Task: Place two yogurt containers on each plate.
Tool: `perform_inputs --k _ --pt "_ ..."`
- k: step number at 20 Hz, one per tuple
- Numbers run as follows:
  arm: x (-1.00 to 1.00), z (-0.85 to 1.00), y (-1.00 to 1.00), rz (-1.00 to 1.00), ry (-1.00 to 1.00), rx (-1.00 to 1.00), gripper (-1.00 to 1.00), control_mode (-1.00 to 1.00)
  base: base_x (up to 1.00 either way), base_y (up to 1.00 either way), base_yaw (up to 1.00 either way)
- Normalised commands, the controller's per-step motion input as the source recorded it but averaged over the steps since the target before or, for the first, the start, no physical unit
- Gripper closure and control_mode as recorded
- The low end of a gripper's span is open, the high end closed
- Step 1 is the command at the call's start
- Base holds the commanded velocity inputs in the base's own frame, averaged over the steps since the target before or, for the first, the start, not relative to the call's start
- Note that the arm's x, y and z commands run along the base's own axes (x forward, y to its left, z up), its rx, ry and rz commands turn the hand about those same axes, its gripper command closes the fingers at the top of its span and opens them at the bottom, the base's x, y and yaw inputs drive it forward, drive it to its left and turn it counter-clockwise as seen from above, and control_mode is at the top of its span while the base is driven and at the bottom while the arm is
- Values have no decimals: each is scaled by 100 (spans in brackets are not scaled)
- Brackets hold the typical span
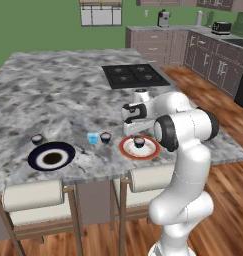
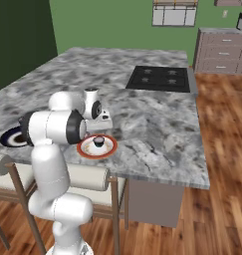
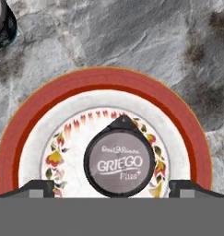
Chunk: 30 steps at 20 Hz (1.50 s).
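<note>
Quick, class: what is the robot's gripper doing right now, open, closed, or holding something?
Gripper: open, holding nothing; its fingertips stand wide apart on either side of the yogurt cup, which sits on the red-rimmed plate.

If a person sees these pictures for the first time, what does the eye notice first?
First the large white robot arm, bent over the near edge of the grey marble island counter. Under its open gripper sits a white plate with an orange-red rim, holding one dark round yogurt cup. Left, a dark navy plate lies bare.
</note>
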Motion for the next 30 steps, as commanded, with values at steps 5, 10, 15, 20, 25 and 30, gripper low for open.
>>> perform_inputs --k 5,10,15,20,25,30 --pt "-18 32 14 0 -30 2 -100 -100 0 0 0" --pt "0 14 53 22 -27 6 -100 -100 0 0 0" --pt "2 5 86 48 4 1 -100 -100 0 0 0" --pt "0 37 59 23 22 -17 -100 -100 0 0 0" --pt "23 0 45 -6 18 -19 -100 -100 0 0 0" --pt "22 -9 0 -2 10 0 -100 -100 0 0 0"
